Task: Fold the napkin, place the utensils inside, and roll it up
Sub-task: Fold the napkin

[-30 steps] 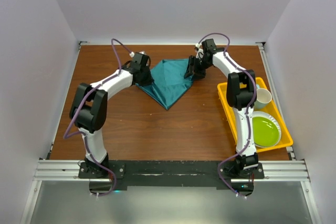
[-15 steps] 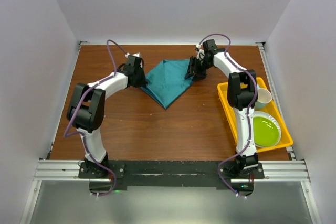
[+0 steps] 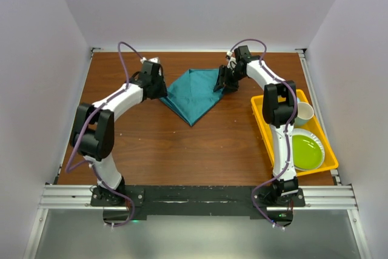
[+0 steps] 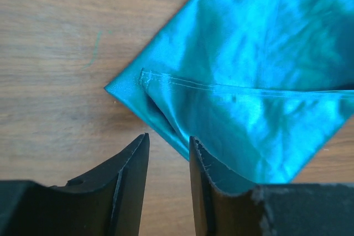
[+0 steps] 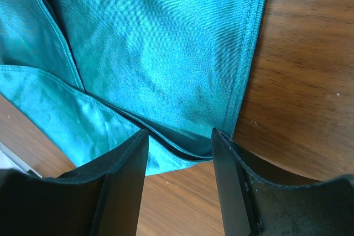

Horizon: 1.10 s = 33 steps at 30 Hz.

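A brown wooden table [image 3: 151, 144] stands between white walls. The napkin [image 3: 193, 92] lies flat at the far middle of it, partly folded into an uneven kite shape whose tip points toward the arm bases.

Step in hand, as judged: the fold is still being made, and no spoon has been laid on the napkin yet.

- The left jaws are released. They are parted just beside the napkin's left corner, with nothing between them.
- The right jaws are released. They straddle the doubled hem at the napkin's right corner without pinching it.

The next move calls for gripping the napkin's corners and folding it further.

Right of the napkin and nearer, a yellow tray [image 3: 262, 128] holds a green plate [image 3: 306, 151] and a white cup [image 3: 303, 113].

The spoon cannot be made out in any view. The right arm [image 3: 267, 80] covers part of the tray.
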Available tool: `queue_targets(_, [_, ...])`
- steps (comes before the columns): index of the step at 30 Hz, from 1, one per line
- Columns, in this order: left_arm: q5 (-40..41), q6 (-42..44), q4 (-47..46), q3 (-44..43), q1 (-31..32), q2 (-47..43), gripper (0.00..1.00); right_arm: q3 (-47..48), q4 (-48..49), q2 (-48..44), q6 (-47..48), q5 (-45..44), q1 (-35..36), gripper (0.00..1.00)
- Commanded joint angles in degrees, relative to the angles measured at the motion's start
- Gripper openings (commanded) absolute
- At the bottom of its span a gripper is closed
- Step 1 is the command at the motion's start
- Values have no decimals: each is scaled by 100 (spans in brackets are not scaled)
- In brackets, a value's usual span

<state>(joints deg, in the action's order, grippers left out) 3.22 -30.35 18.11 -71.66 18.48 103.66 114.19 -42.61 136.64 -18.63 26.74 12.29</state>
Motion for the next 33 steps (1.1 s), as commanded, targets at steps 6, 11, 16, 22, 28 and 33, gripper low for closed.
queue_targets(6, [-1366, -523, -1027, -76, -46, -470, 16, 780, -283, -322, -184, 182, -43, 56])
queue_targets(11, [-1791, -710, -1082, -453, -55, 304, 7, 780, -134, -278, -386, 366, -17, 56])
queue_targets(16, [-1545, -420, -695, -490, -222, 410, 6, 403, 182, -401, -553, 647, 168, 55])
queue_targets(22, [-1404, -226, -844, 73, -363, 172, 6, -186, 376, -524, -537, 771, 177, 51])
queue_targets(28, [-1324, -85, -940, 231, -371, 383, 5, -231, 166, -507, -264, 464, 159, 48])
queue_targets(33, [-1096, 64, -774, 152, -371, 445, 5, -99, -37, -515, -62, 122, 159, 48])
